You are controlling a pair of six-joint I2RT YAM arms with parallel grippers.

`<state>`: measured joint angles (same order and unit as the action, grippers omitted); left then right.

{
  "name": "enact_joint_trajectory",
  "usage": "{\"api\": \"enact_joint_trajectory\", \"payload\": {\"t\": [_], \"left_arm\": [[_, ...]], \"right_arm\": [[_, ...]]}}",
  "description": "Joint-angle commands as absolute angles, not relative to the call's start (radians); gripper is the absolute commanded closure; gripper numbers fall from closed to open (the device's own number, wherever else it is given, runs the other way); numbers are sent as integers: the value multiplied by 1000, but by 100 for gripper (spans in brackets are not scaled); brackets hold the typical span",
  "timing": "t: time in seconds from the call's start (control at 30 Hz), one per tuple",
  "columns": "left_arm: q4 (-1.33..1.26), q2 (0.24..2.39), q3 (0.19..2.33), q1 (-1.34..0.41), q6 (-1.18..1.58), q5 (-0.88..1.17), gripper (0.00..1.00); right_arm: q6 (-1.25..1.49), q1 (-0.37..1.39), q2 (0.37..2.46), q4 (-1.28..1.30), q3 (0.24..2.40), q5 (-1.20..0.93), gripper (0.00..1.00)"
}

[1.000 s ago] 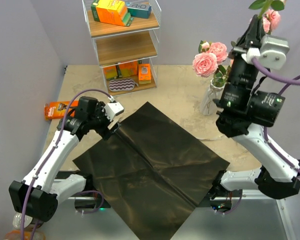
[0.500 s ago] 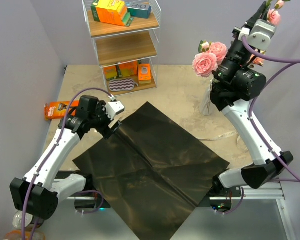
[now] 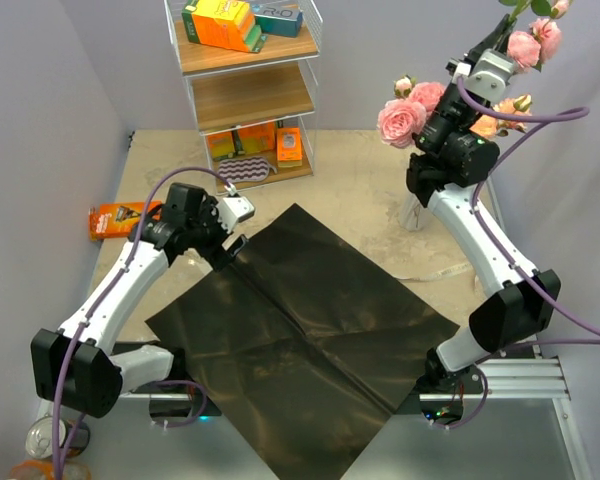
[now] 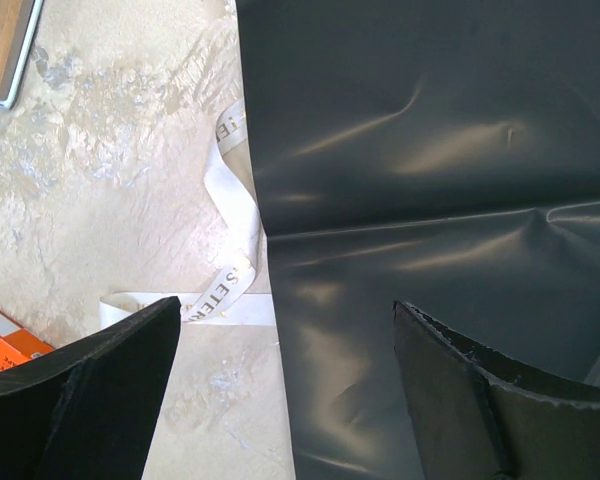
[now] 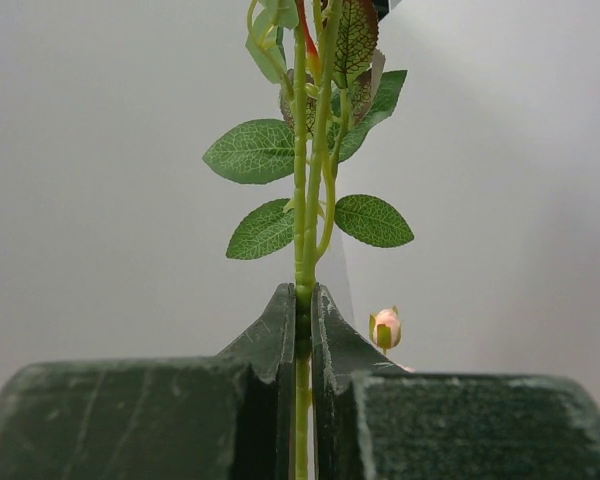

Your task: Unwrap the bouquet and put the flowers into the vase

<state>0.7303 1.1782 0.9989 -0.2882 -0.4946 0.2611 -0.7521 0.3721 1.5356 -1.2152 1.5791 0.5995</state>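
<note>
Top external: one whitish narrow vase (image 3: pixel 416 208), two pink roses (image 3: pixel 400 122) just above it. Higher over the vase, right gripper (image 5: pixel 302 300) clamped on one leafy green stem (image 5: pixel 302 200). Left of the vase, one black paper sheet (image 3: pixel 310 320), left gripper (image 4: pixel 285 312) gaping at its edge.

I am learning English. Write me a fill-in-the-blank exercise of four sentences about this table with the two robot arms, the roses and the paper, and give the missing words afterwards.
1. The right gripper is shut on the green ____ of a rose.
2. The wrapping paper spread on the table is ____ in colour.
3. The left gripper, above the paper's edge, has its jaws ____.
4. Pink roses stand in the whitish ____ on the table's right side.

Missing words: stem; black; open; vase.
</note>
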Motion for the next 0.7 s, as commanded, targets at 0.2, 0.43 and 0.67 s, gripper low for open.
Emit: {"api": "enact_joint_trajectory", "payload": {"t": [0.2, 0.43, 0.67], "left_arm": [[732, 1210, 1081, -282, -534, 268, 9], [732, 1219, 1098, -282, -522, 276, 9], [742, 1223, 1112, -282, -520, 275, 9]], "right_arm": [[-750, 331, 1560, -1397, 1523, 552, 100], [-746, 327, 1557, -1420, 1450, 558, 100], [-746, 324, 1563, -1460, 1398, 572, 100]]}}
